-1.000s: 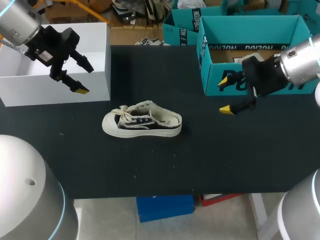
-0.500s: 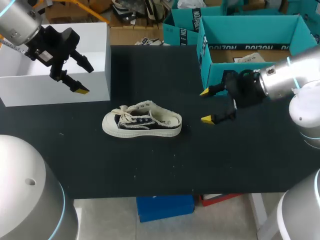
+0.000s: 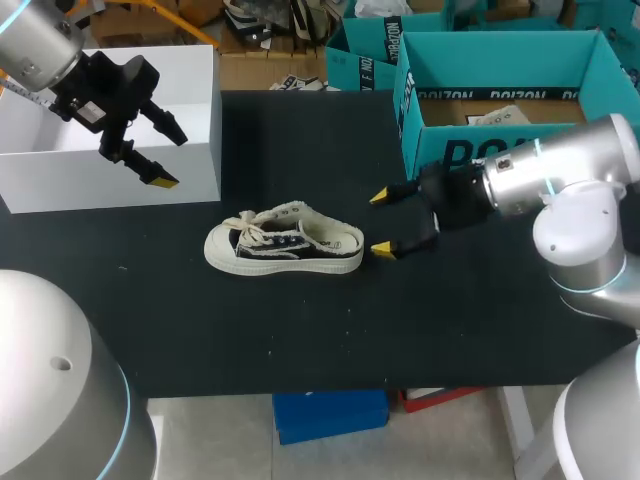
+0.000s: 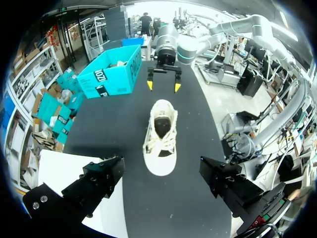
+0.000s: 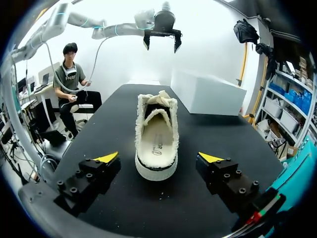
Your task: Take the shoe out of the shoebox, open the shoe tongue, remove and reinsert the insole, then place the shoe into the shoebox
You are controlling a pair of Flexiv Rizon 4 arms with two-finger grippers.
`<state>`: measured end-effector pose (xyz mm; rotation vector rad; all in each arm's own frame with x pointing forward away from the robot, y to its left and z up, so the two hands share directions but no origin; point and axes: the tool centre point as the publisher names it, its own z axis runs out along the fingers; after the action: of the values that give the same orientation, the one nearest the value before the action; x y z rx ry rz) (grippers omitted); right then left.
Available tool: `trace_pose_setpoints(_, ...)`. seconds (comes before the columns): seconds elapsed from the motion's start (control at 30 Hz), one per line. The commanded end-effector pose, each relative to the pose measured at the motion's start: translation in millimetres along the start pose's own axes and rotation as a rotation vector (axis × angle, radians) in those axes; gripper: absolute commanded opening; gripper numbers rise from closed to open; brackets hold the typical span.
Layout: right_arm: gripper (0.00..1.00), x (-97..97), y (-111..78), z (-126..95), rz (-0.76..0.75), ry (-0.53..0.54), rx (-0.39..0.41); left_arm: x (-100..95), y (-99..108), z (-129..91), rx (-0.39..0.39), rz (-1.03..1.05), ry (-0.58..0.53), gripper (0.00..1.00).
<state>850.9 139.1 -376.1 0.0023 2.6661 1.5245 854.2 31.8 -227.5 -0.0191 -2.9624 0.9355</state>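
A cream and navy low shoe [image 3: 284, 242] with white laces lies on its sole in the middle of the black table, toe to the left. My right gripper [image 3: 381, 223] is open just beyond the heel, its two yellow tips level with it. In the right wrist view the shoe [image 5: 156, 135] sits a little ahead of the right gripper [image 5: 161, 157], heel nearest, cream insole showing. My left gripper [image 3: 165, 158] hangs open in front of the white box, above and left of the shoe. The left wrist view shows the shoe [image 4: 160, 135] ahead, toe nearest, with the right gripper [image 4: 162, 86] beyond it.
A white open box [image 3: 190, 168] stands at the back left of the table. A teal shoebox [image 3: 430, 145] with some paper inside stands at the back right, behind my right arm. A second teal box [image 3: 362, 62] sits further back.
My right arm has moved left from in front of the teal shoebox to just behind the shoe's heel, still open. The left arm and the shoe have stayed put.
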Motion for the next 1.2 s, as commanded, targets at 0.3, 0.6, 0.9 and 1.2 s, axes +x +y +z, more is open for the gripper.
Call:
trace_pose_setpoints(0.3, 1.0, 4.5, -2.3, 50, 0.011, 0.035, -0.007, 0.6, 1, 1, 0.001, 0.002, -0.003, 1.0)
trace_pose_setpoints(0.6, 1.0, 7.2, -7.2, 71, 0.013, 0.047, -0.027, 0.6, 1, 1, 0.001, 0.002, -0.003, 1.0)
trace_pose_setpoints(0.9, 1.0, 7.2, -8.9, 84, 0.015, 0.055, -0.036, 0.6, 1, 1, 0.001, 0.002, -0.003, 1.0)
trace_pose_setpoints(1.2, 1.0, 9.1, -15.9, 89, 0.023, 0.053, -0.035, 0.6, 1, 1, 0.001, 0.002, -0.003, 1.0)
